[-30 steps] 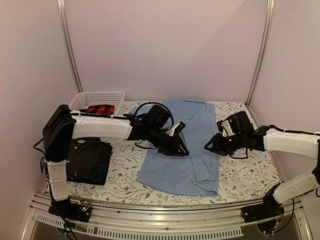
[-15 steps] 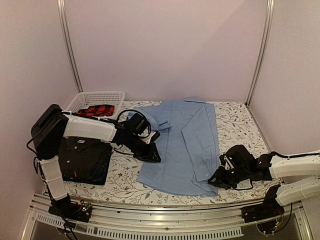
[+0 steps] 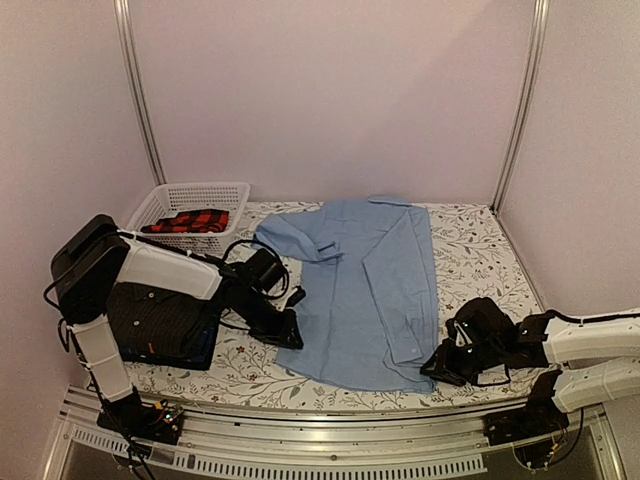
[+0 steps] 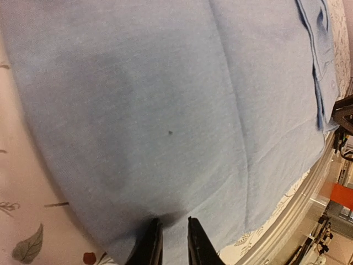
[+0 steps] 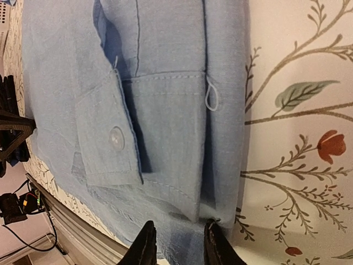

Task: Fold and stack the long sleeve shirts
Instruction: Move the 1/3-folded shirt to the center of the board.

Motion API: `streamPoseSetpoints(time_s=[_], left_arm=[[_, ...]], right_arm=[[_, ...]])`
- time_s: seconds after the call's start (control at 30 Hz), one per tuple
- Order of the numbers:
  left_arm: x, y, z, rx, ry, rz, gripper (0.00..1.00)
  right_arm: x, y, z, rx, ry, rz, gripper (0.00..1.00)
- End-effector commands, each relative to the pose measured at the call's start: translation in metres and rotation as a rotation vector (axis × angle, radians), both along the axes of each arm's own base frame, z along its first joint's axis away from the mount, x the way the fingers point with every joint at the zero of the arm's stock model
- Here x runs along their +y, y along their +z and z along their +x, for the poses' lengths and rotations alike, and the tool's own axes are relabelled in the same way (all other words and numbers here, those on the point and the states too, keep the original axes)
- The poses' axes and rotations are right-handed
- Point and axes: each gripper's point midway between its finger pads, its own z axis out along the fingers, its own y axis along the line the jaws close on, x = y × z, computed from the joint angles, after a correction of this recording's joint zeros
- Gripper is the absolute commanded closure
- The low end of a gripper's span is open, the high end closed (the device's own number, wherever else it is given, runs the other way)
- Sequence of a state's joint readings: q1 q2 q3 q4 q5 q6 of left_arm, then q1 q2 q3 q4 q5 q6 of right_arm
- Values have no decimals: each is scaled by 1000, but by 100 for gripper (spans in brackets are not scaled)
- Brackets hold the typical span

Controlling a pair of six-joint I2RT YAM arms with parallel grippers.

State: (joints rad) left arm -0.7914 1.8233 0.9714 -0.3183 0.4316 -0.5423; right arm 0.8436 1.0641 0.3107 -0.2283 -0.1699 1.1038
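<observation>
Floral table [image 3: 480, 240]: left fingers [image 4: 151, 247] parted over light blue shirt [image 3: 370, 290]; right fingers [image 5: 144, 247] straddle hem, grip unclear

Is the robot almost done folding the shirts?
Partly. A black pinstriped shirt lies folded at the left. The light blue shirt is in hand: one sleeve folded in, left gripper open at its left edge, right gripper at its near corner. It needs folding smaller and stacking.

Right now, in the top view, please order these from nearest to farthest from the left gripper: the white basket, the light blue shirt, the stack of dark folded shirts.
1. light blue shirt, touching the left gripper, on its right.
2. stack of dark folded shirts, on its left.
3. white basket, back left corner.
</observation>
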Motion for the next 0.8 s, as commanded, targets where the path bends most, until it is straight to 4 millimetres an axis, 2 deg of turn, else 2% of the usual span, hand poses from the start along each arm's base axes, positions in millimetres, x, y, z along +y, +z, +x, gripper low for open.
streamPoseSetpoints(time_s=[0.0, 0.2, 0.37, 0.53, 0.63, 0.77], left_arm=[[-11, 2, -19, 1, -41, -19, 83], [-30, 8, -33, 13, -72, -67, 83], [-32, 19, -34, -1, -91, -87, 82], [-32, 43, -20, -66, -93, -74, 82], [-29, 70, 3, -130, -51, -93, 81], [-15, 93, 40, -199, 38, -102, 80]], right_arm=[[-36, -21, -10, 70, -58, -203, 71], [-62, -8, -1, 65, -162, -265, 68], [-77, 10, 8, 37, -201, -318, 67], [-52, 61, 32, -67, -187, -214, 67], [-39, 91, 48, -146, -188, -174, 67], [-1, 123, 82, -279, -110, -95, 61]])
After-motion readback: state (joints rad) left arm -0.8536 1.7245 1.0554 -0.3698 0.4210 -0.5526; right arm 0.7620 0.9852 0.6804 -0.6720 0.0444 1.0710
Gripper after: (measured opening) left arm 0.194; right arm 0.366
